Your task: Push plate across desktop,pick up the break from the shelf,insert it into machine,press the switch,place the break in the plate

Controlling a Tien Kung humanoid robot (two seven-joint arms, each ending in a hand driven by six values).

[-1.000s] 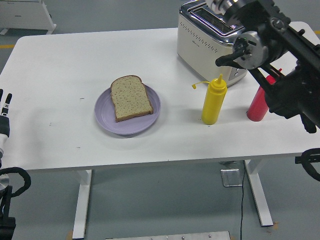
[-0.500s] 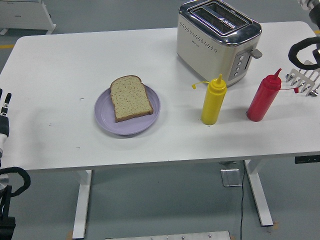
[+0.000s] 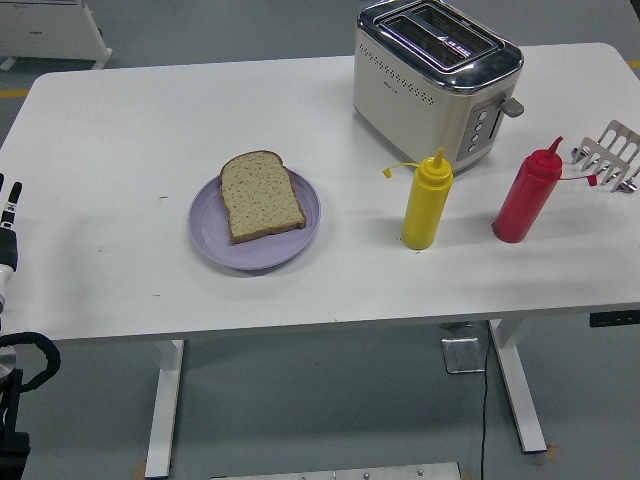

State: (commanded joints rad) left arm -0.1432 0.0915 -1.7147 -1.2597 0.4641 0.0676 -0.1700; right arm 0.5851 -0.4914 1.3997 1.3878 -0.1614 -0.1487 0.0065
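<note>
One slice of bread (image 3: 261,195) lies flat on the lilac plate (image 3: 300,236), left of the toaster (image 3: 430,75). The left hand (image 3: 8,235) rests at the table's left edge, grip impossible to tell.

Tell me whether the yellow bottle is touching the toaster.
Apart. The head view shows a strip of bare white table between the yellow bottle and the toaster; the bottle stands upright in front of it.

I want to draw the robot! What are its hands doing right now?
Left hand: at the table's left edge, holding nothing; cannot tell if open.
Right hand: not in view.
</note>
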